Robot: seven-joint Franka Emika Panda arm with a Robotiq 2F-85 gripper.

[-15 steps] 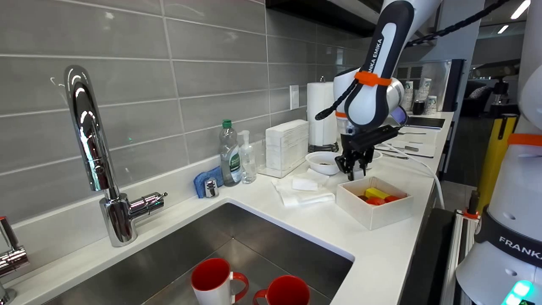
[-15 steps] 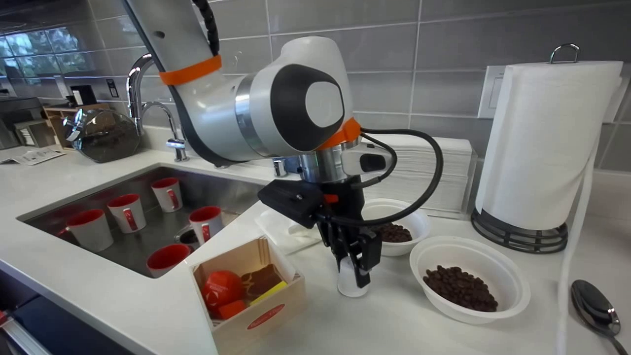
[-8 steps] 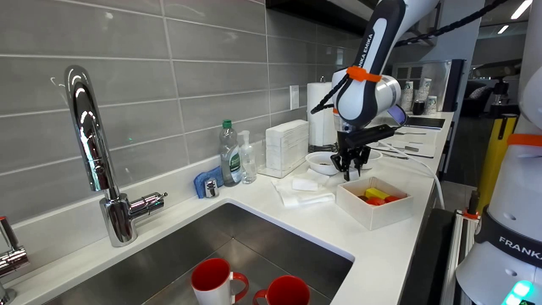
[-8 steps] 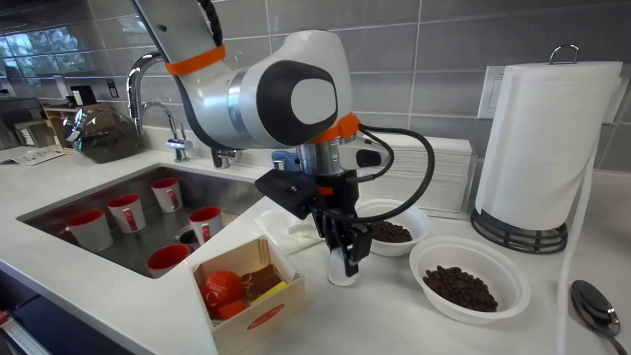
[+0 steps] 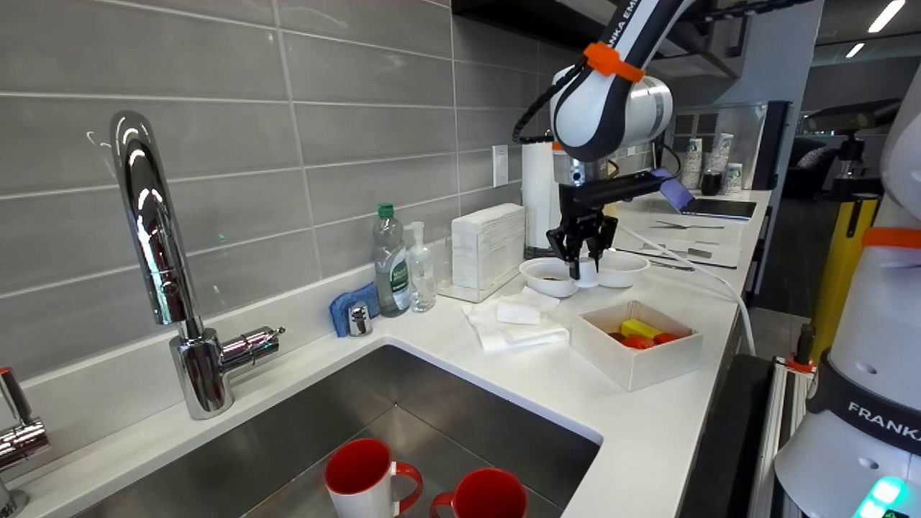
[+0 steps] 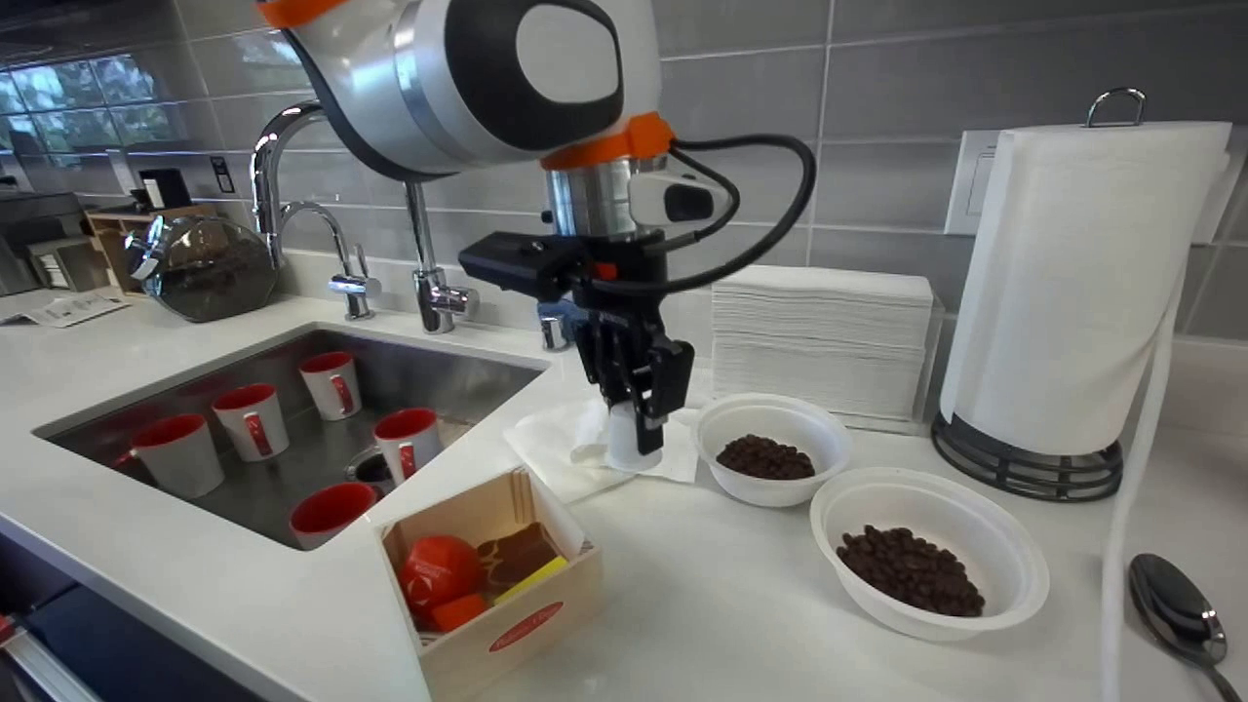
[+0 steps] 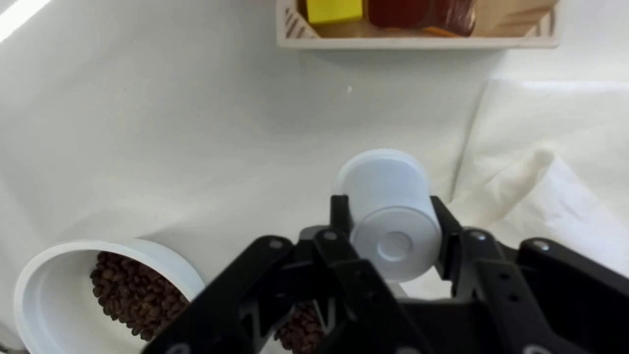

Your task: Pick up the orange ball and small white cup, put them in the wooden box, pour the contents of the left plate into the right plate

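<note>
Gripper (image 7: pixel 390 212) clamped on small white cup (image 7: pixel 396 241), upside down, jaws partway apart against its sides.

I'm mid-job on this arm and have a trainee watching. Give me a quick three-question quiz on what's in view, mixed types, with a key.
1. Short answer: what does the gripper hold, and which way up?
2. True or false: the orange ball lies outside the wooden box.
3. Multiple choice: how many white bowls with dark brown pieces in them are in view? (a) one (b) two (c) three

Key:
1. The small white cup, wider end down.
2. False; it lies inside.
3. (b)
</note>
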